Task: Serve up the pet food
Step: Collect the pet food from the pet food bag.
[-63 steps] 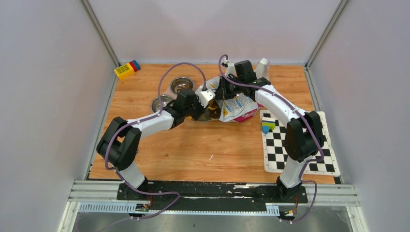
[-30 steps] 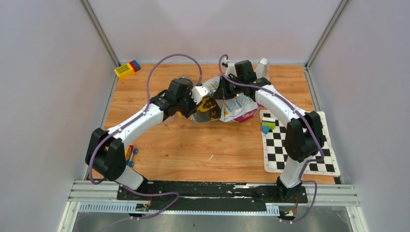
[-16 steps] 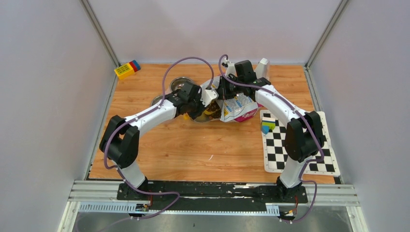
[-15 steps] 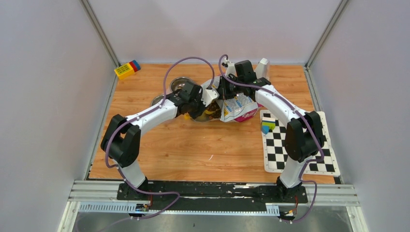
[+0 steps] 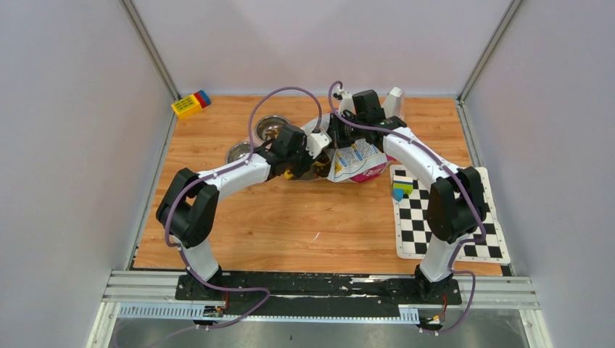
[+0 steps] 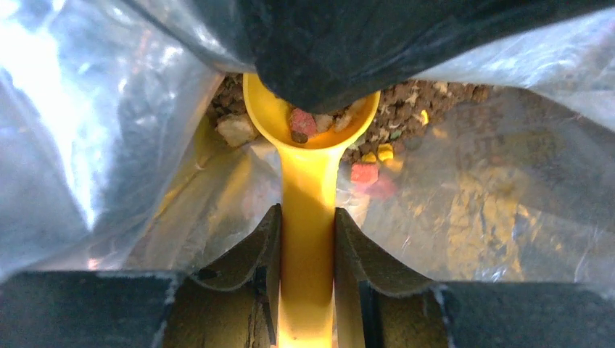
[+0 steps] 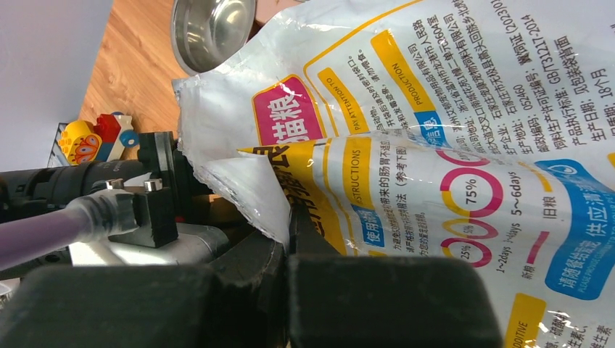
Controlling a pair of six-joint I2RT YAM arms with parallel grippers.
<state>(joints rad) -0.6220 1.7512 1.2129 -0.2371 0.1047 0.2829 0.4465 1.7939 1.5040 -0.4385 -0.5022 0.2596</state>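
The pet food (image 6: 406, 101) is brown kibble with some red and yellow bits, lying deep inside the bag's silver lining (image 6: 94, 145). My left gripper (image 6: 307, 217) is shut on the handle of a yellow scoop (image 6: 308, 181), whose cup sits in the kibble with a few pieces in it. A dark fold hides the cup's far rim. In the top view the left gripper (image 5: 301, 170) reaches into the mouth of the yellow-and-white bag (image 5: 355, 161). My right gripper (image 7: 290, 225) is shut on the bag's torn top edge (image 7: 239, 181), holding the mouth up.
Two steel bowls (image 5: 270, 128) (image 5: 238, 152) stand just left of the bag, behind the left arm. Toy blocks (image 5: 190, 104) lie in the far left corner. A checkered mat (image 5: 442, 225) with small blocks (image 5: 401, 190) lies at the right, and a white object (image 5: 394, 100) stands at the back.
The left arm has moved only a little, with the scoop in the bag's mouth. The right arm and the bag have stayed put.
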